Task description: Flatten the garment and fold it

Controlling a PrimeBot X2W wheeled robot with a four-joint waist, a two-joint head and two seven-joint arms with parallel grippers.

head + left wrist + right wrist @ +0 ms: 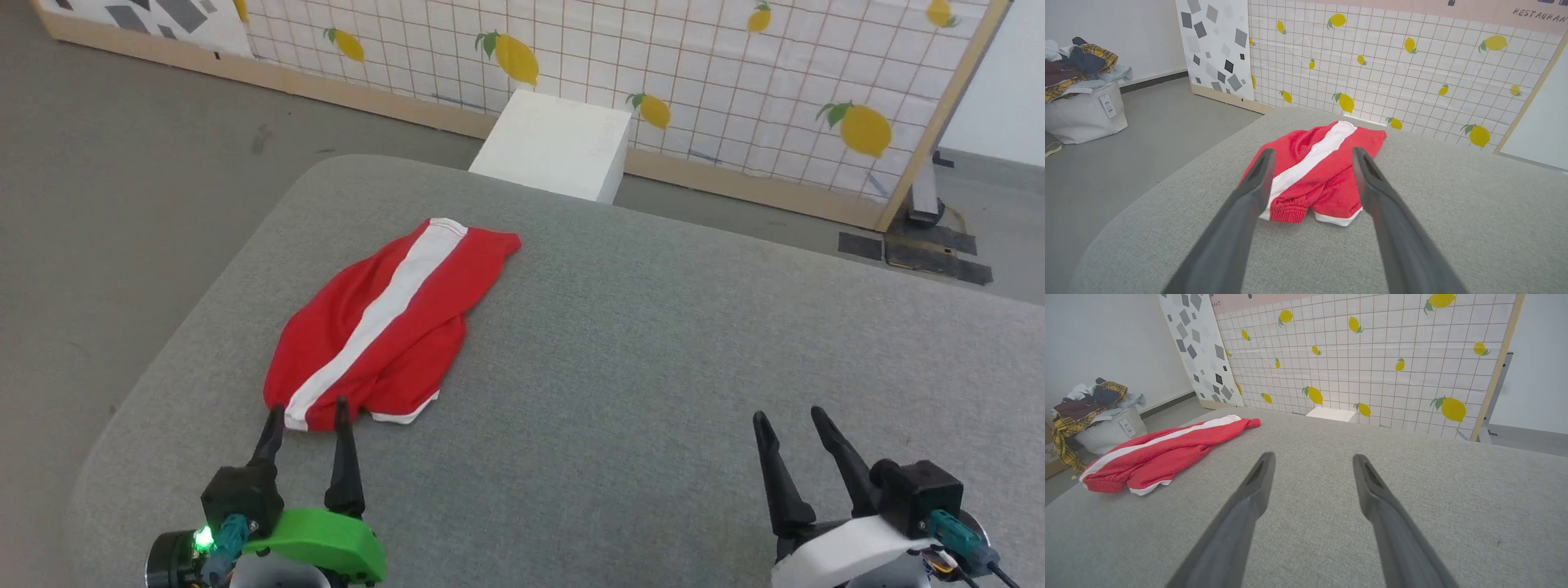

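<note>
The garment [408,314] is a small pair of red shorts with a white side stripe, lying bunched on its side on the left part of the grey table [653,367]. It also shows in the left wrist view as the garment [1327,171] and in the right wrist view as the garment [1163,451]. My left gripper [309,415] is open, its fingertips just short of the garment's near end with the elastic waistband, holding nothing. My right gripper [788,420] is open over bare table at the lower right, far from the garment.
A white box [555,147] stands on the floor beyond the table's far edge, before a lemon-patterned panel [694,73]. A white bag heaped with clothes [1081,94] sits on the floor to the left. The table's left edge runs close to the garment.
</note>
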